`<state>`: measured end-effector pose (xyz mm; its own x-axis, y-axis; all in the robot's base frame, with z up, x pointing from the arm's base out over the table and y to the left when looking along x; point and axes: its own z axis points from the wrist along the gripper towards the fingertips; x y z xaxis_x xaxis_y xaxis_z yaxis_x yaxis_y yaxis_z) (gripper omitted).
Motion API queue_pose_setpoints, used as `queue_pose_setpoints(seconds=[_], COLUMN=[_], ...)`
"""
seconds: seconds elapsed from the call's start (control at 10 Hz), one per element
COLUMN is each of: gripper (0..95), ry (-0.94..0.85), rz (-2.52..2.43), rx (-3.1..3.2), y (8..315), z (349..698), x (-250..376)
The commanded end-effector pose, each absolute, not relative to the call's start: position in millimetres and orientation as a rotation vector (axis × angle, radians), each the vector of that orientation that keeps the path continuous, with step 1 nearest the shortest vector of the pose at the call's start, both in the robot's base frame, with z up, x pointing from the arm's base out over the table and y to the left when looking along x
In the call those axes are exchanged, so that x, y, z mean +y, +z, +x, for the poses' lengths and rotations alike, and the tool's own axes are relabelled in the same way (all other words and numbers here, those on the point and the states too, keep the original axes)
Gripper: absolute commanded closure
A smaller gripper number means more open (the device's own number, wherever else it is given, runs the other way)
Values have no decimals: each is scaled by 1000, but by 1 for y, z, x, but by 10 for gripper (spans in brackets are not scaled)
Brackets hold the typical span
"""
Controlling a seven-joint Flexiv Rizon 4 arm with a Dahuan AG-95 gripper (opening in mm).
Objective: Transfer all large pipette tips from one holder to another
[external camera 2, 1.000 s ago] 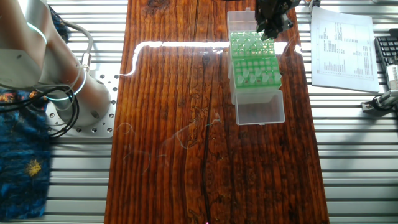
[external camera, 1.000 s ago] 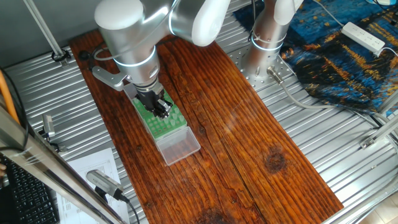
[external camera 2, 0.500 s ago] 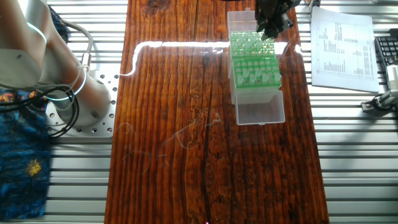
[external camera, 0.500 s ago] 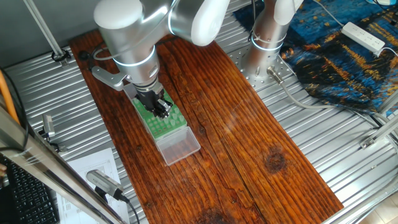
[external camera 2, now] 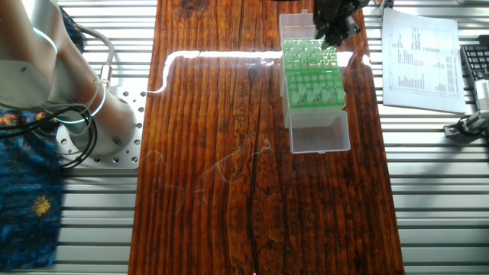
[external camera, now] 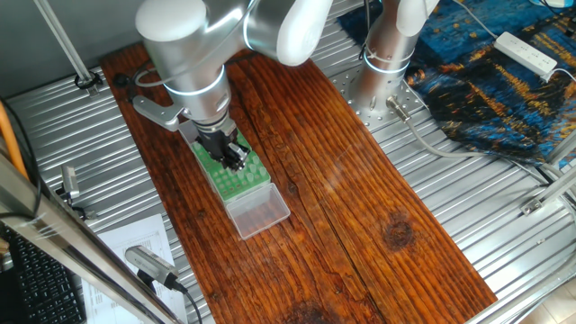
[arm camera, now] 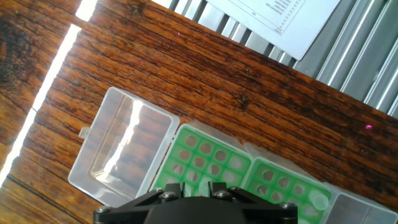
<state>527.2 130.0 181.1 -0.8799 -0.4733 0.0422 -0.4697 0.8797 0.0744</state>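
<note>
Evidently the jaw state can't be told: in the hand view only the gripper [arm camera: 189, 190] base shows at 6 o'clock, fingertips cut off; in both fixed views the black fingers are too small to judge, and no tip can be confirmed between them. The gripper [external camera: 236, 157] is seen just above the green rack [external camera: 236, 173], approx. over its far half. In the other fixed view the large pipette tips [external camera 2: 321, 90] stand in the rack half toward 6 o'clock, wide ends up; the half toward 12 o'clock, under the gripper [external camera 2: 330, 34], looks mostly bare holes. A clear hinged lid [external camera 2: 319, 137] lies open at 6 o'clock of the rack, on the wooden tabletop [external camera 2: 229, 168]. Judged: a pick or place is in hand. For a clean job, fingers should be kept vertical, centred on one hole, w/ slow descent so neighbours aren't knocked.
</note>
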Motion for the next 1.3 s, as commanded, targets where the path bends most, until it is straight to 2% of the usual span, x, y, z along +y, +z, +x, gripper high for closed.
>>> queue_pose_setpoints(seconds=[0.1,1.3], gripper=[760,760], ry=[-98,-101], rz=[768,833], rx=[-2980,-2935], y=[181,182], z=[527,527], x=[130,130])
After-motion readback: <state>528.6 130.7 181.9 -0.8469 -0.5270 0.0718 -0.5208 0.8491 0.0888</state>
